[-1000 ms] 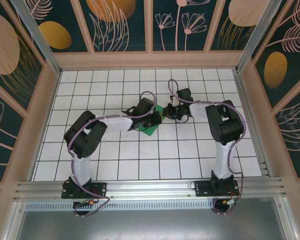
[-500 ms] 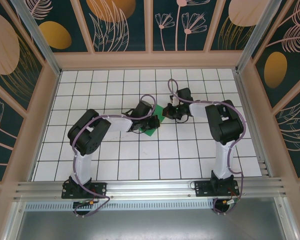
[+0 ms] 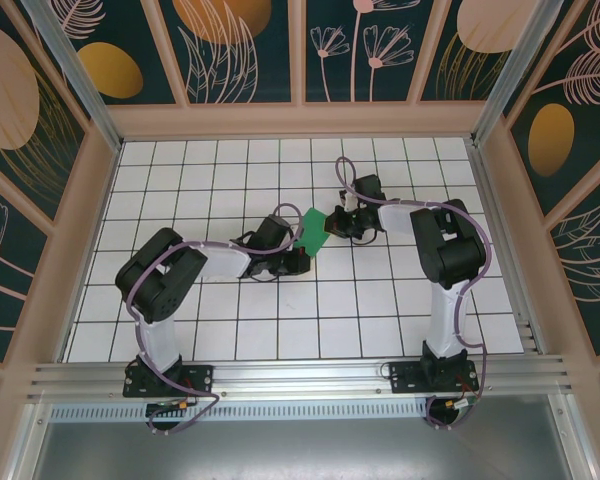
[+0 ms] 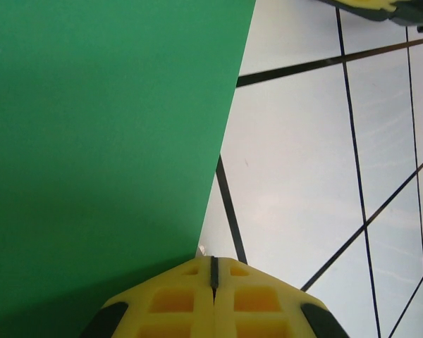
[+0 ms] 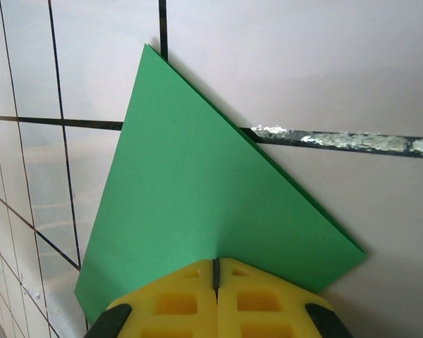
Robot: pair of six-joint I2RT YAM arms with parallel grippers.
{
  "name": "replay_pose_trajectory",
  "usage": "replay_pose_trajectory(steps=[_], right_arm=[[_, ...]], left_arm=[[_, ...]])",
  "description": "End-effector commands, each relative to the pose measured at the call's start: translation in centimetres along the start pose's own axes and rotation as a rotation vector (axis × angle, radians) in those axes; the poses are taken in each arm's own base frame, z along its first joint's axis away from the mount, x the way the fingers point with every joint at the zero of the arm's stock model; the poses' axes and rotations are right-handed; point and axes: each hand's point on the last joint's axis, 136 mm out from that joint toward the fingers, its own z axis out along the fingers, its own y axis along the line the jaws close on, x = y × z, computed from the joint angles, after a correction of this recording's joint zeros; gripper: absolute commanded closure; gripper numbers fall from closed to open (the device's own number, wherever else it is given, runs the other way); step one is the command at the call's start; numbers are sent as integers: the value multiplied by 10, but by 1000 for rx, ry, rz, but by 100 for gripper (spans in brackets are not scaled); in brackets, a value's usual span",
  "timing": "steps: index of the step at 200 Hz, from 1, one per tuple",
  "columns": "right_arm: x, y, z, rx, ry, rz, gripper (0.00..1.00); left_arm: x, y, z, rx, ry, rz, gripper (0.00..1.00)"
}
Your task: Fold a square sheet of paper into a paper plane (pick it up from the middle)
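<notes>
Right end effector [image 5: 215, 271] closed, pinching the square sheet of paper [image 5: 197, 190] by one edge. Left end effector [image 4: 213, 271] closed; the sheet's edge runs right up to it, grip unclear. Sheet at mid-surface [image 3: 380, 300], between both end effectors.

White gridded table [image 3: 380, 300], black lines, one scuffed grid line [image 5: 338, 141], arm bases along near edge.

Left arm [image 3: 158, 285] and right arm [image 3: 450, 250] are both rocking black joints, pale grey links, looping purple cables [image 3: 342, 178], plus chunky yellow waffle-grid fingers [image 4: 173, 301].
</notes>
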Motion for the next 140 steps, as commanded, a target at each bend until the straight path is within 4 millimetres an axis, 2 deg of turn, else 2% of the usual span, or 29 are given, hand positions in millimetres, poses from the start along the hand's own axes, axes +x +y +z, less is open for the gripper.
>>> replay_pose_trajectory(steps=[1, 41, 68, 89, 117, 140], right_arm=[[36, -61, 19, 188, 95, 86, 100], [41, -63, 19, 191, 103, 89, 100], [44, -55, 21, 164, 112, 71, 100], [50, -35, 23, 102, 124, 34, 100], [53, -12, 25, 31, 132, 0, 100], [47, -1, 22, 3, 111, -4, 100]], left_arm=[[54, 33, -4, -102, 180, -50, 100], [49, 34, -17, -163, 175, 28, 100], [22, 16, -29, -159, 90, 63, 100], [-7, -7, -39, -107, -31, 63, 100], [-27, -15, -39, -66, -142, 5, 100], [-22, -4, -22, -70, -112, -49, 100]])
